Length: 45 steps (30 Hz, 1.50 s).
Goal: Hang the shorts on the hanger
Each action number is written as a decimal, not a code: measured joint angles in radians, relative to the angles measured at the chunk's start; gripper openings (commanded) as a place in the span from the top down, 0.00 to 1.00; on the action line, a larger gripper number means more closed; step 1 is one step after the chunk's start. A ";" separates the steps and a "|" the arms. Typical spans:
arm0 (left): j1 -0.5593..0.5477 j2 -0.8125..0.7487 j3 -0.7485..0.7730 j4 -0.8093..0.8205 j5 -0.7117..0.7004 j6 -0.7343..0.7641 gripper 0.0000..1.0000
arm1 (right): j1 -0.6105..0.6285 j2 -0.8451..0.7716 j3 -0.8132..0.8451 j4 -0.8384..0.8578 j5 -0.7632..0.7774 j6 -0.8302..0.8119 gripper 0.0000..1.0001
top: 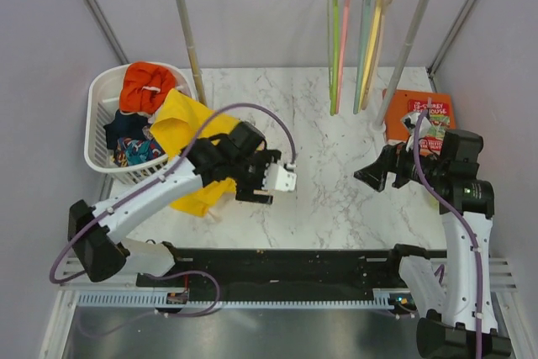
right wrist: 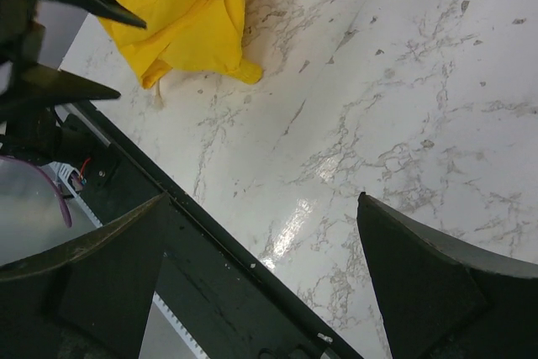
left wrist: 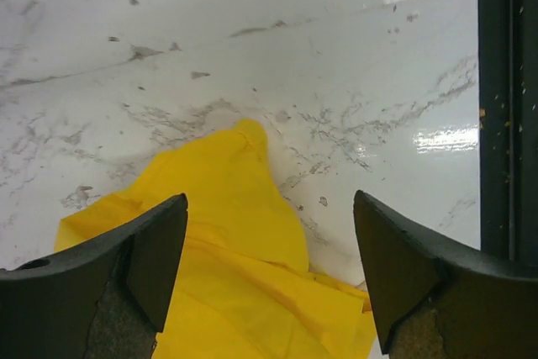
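The yellow shorts (top: 178,124) hang out of the basket onto the table, their lower end by the front edge. In the left wrist view, the shorts (left wrist: 227,241) lie on the marble right below my left gripper (left wrist: 269,201). That gripper (top: 252,192) is open and hovers over the fabric, holding nothing. My right gripper (top: 367,176) is open and empty above bare marble, far right of the shorts (right wrist: 185,6). In its own view, the right gripper (right wrist: 261,201) has wide-apart jaws. The light green hanger (top: 334,48) hangs on the rail at the back.
A white laundry basket (top: 98,119) at the left holds an orange-red garment (top: 147,86) and patterned clothes. Pink (top: 344,35), mint-grey (top: 361,48) and yellow (top: 373,39) hangers hang beside the green one. An orange box (top: 424,113) lies at the right. A black rail (right wrist: 210,266) runs along the near edge.
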 measured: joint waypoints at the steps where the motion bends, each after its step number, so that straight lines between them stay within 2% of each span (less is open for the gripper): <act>1: -0.046 0.032 -0.029 0.007 -0.053 0.024 0.12 | 0.000 0.003 -0.003 0.003 0.006 0.005 0.02; 6: -0.196 0.188 -0.117 0.079 -0.243 0.114 0.09 | 0.000 0.003 -0.011 0.011 0.030 0.020 0.02; 9: -0.243 0.302 -0.122 0.134 -0.368 0.158 0.07 | 0.000 0.002 -0.012 0.016 0.041 0.021 0.02; 10: -0.255 0.343 -0.122 0.154 -0.408 0.172 0.02 | 0.000 0.002 -0.012 0.018 0.044 0.021 0.02; 13: -0.275 0.452 -0.122 0.212 -0.525 0.209 0.03 | -0.001 0.002 -0.012 0.022 0.051 0.021 0.02; 16: -0.281 0.534 -0.123 0.260 -0.633 0.243 0.26 | -0.001 0.002 -0.012 0.021 0.060 0.021 0.02; 17: -0.280 0.551 -0.124 0.270 -0.666 0.253 0.45 | -0.001 0.002 -0.012 0.021 0.067 0.020 0.02; 19: -0.280 0.563 -0.135 0.284 -0.712 0.269 0.61 | -0.001 0.000 -0.012 0.021 0.076 0.020 0.02; 20: -0.280 0.561 -0.145 0.285 -0.731 0.278 0.78 | -0.002 -0.001 -0.012 0.021 0.078 0.021 0.02; 21: -0.281 0.552 -0.154 0.280 -0.743 0.283 0.88 | -0.002 -0.003 -0.012 0.021 0.082 0.020 0.02; 22: -0.283 0.542 -0.159 0.272 -0.748 0.280 0.90 | -0.002 -0.004 -0.012 0.021 0.084 0.020 0.02; 24: -0.289 0.499 -0.163 0.230 -0.743 0.272 0.98 | -0.002 -0.008 -0.014 0.024 0.091 0.020 0.02; 28: -0.325 0.322 -0.103 0.105 -0.662 0.213 0.98 | -0.003 -0.023 -0.044 0.040 0.091 0.020 0.02; 31: -0.348 0.193 0.068 0.035 -0.562 0.126 0.98 | -0.003 -0.023 -0.096 0.077 0.082 0.024 0.02; 35: -0.352 0.052 0.359 0.053 -0.443 -0.014 0.98 | -0.003 0.008 -0.171 0.140 0.064 0.047 0.02; 38: -0.350 -0.007 0.462 0.082 -0.405 -0.093 0.98 | -0.003 0.041 -0.190 0.166 0.059 0.056 0.02; 42: -0.311 -0.075 0.489 0.172 -0.329 -0.189 0.98 | -0.003 0.063 -0.192 0.195 0.023 0.070 0.05; 45: -0.282 -0.138 0.398 0.251 -0.291 -0.216 0.98 | -0.003 0.070 -0.192 0.218 -0.004 0.089 0.07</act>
